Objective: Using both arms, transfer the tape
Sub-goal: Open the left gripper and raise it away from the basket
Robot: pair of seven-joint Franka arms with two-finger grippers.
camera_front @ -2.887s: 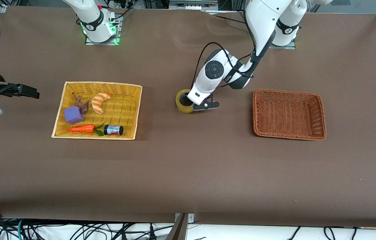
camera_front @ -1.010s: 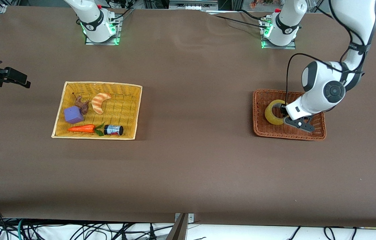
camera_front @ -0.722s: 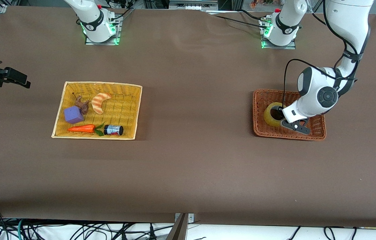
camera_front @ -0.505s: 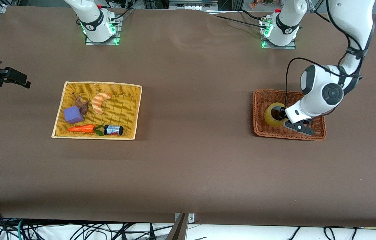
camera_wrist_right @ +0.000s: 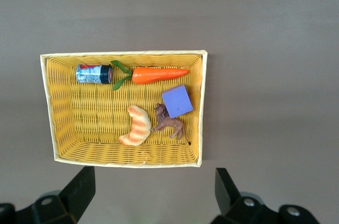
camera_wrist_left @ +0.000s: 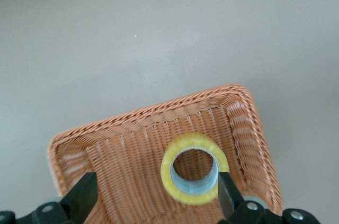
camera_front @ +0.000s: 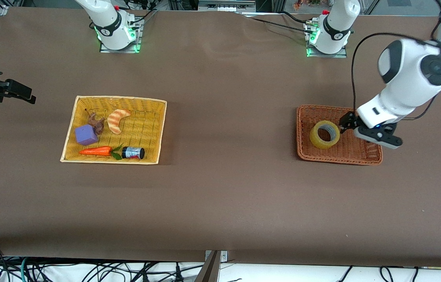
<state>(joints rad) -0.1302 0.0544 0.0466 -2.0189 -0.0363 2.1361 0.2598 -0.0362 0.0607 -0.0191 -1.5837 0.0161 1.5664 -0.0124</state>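
One roll, the tape (camera_front: 324, 134), lies flat in the brown basket (camera_front: 373, 158) toward the left arm's end of the bench (camera_front: 220, 203), its hole facing up and its axis upright. Above that basket hangs the left hand (camera_front: 369, 129), fingers spread wide and empty. Placement looks done; next it need only lift away. Waiting, the right hand (camera_front: 13, 92) hangs with fingers spread wide above the bench beside the yellow basket (camera_front: 72, 117)

Glossy translucent tape (camera_front: 324, 134); woven wicker brown basket (camera_front: 373, 159); matt brown table (camera_front: 220, 203).
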